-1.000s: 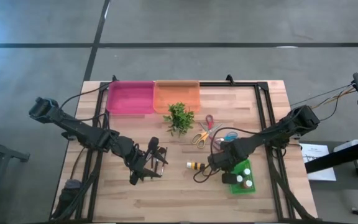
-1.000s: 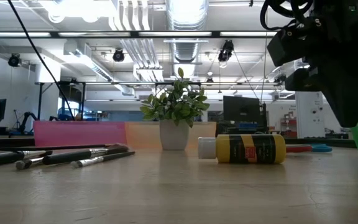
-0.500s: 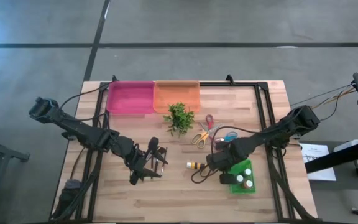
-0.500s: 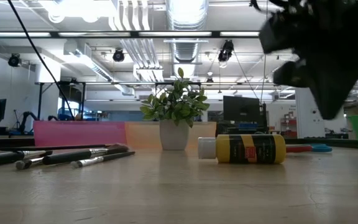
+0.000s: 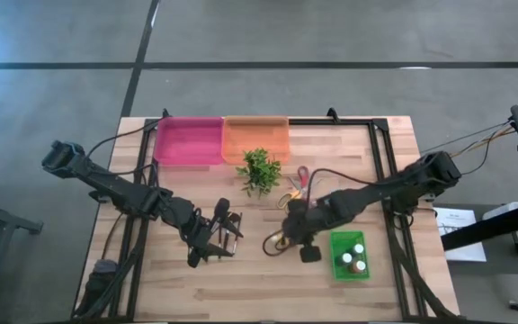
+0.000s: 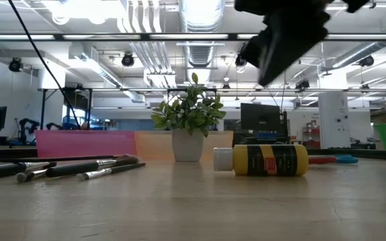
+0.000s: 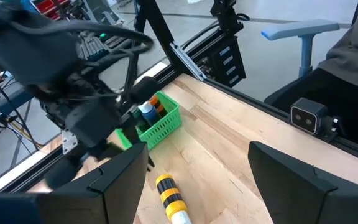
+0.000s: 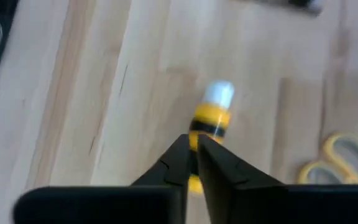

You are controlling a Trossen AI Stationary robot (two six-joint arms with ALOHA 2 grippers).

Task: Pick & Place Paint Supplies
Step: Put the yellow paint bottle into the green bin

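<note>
The yellow tube [image 8: 211,116] lay on the table just beyond the right claw [image 8: 192,151], whose fingers were nearly together, empty.

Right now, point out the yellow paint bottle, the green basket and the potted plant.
yellow paint bottle [image 6: 271,161]: low view, on its black-banded label.
green basket [image 5: 339,262]: high view, on its left wall.
potted plant [image 6: 187,112]: low view, on its leaves.

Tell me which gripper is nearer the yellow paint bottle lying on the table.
Right. The right gripper hangs directly above the yellow paint bottle, jaws nearly together. The left gripper sits over by the brushes, well off to the bottle's side.
</note>
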